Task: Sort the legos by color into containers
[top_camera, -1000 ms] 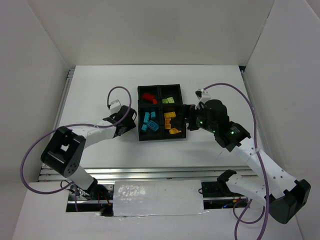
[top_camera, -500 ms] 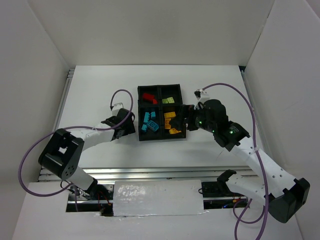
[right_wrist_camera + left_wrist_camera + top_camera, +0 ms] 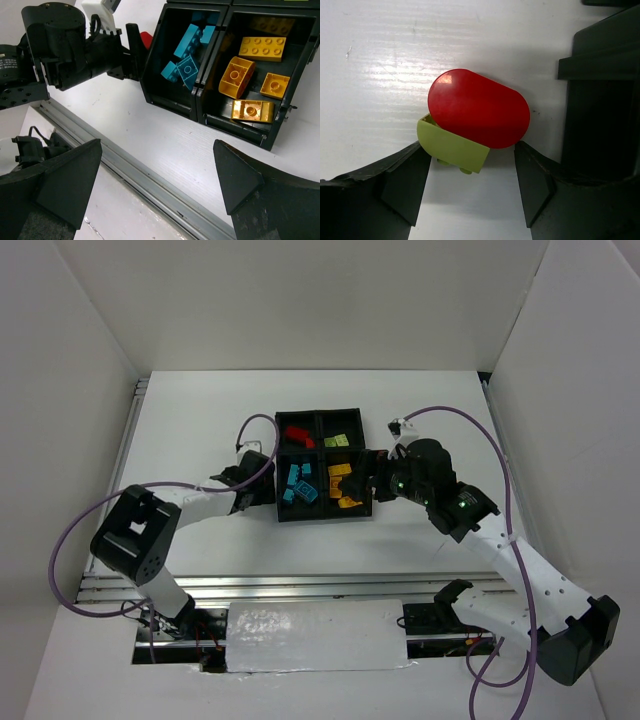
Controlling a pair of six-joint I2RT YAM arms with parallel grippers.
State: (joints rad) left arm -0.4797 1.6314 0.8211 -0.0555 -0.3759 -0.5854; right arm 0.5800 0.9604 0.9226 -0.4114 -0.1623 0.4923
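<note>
Sorting is judged nearly complete. The black tray (image 3: 325, 518) holds red bricks (image 3: 296, 433) in its 10 o'clock compartment, lime bricks (image 3: 338, 439) at 2, cyan bricks (image 3: 189, 67) at 7 and orange bricks (image 3: 262, 47) at 4.

Count: about four cyan and at least four orange. The red and lime number about two each.

Outstanding: two pieces on the counter (image 3: 380, 75) at the tray's 9 o'clock, one red rounded brick (image 3: 477, 107) overlapping one lime brick (image 3: 452, 147). The left claw (image 3: 470, 150) brackets both, but I cannot tell if it grips. The right claw (image 3: 157, 150), at 3 o'clock, gapes empty.
</note>
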